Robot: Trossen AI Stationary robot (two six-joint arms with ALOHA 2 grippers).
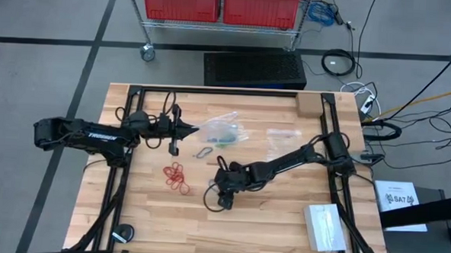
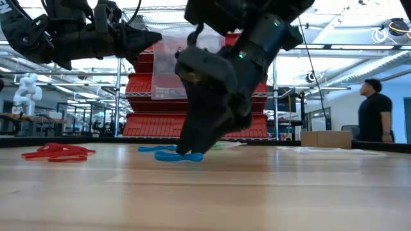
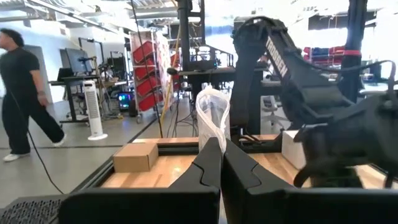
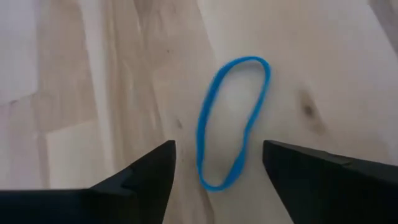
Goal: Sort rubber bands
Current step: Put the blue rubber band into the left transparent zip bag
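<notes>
A loose blue rubber band point(image 4: 212, 185) lies flat on the wooden table point(image 1: 282, 220) near its middle, also seen as the blue band point(image 2: 176, 156) in the low view. My right gripper point(image 4: 217, 146) is open and slants down over it, one finger on each side, without touching it. A cluster of red rubber bands point(image 1: 176, 176) lies to its left. My left gripper point(image 3: 221, 155) is shut on a clear plastic bag point(image 1: 221, 129). My left gripper pinches the clear bag by one edge point(image 3: 212, 138) between its two shut fingers. The fingers lie about level and point toward the table's right side. The bag point(image 2: 170, 64) stands out beyond the fingertips, lifted clear of the table.
A second clear bag point(image 1: 284, 134) lies flat right of centre. A cardboard box point(image 1: 309, 105) stands at the far right corner and a white packet point(image 1: 324, 226) near the right front. A cart with red bins point(image 1: 223, 6) stands beyond the table. A person point(image 2: 374, 115) stands in the room.
</notes>
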